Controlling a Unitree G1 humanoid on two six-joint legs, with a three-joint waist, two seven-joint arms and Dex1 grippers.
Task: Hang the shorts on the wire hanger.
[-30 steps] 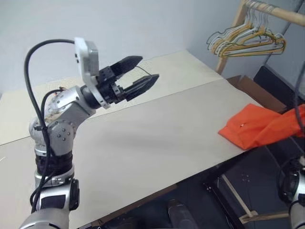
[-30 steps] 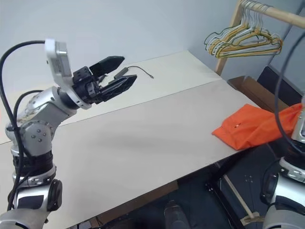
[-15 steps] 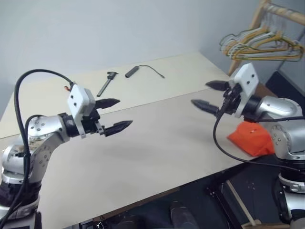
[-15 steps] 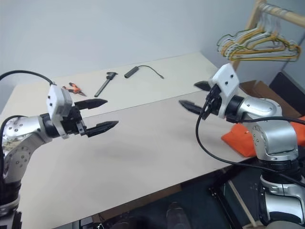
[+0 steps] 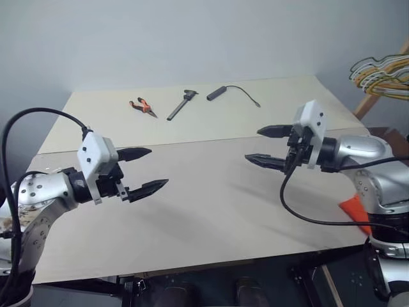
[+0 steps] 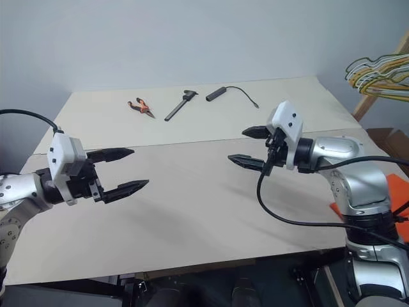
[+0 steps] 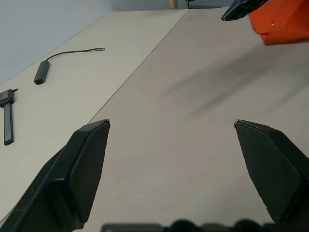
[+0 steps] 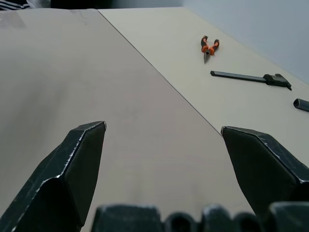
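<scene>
Spanning the whole foreground, the pale beige tabletop carries the shorts and tools. The bright orange fabric shorts lie at its right edge, behind the right arm; in the left eye view a mere sliver shows. Soft, light and floppy, they will sag when lifted, so I'd judge the gathered waistband the best place to take hold. A bunch of yellow and white hangers hangs at far right; a single grey wire hanger I cannot pick out. The left gripper and right gripper hover over bare table, fingers spread wide and empty, well apart from the shorts. Small tools lie at the far edge.
</scene>
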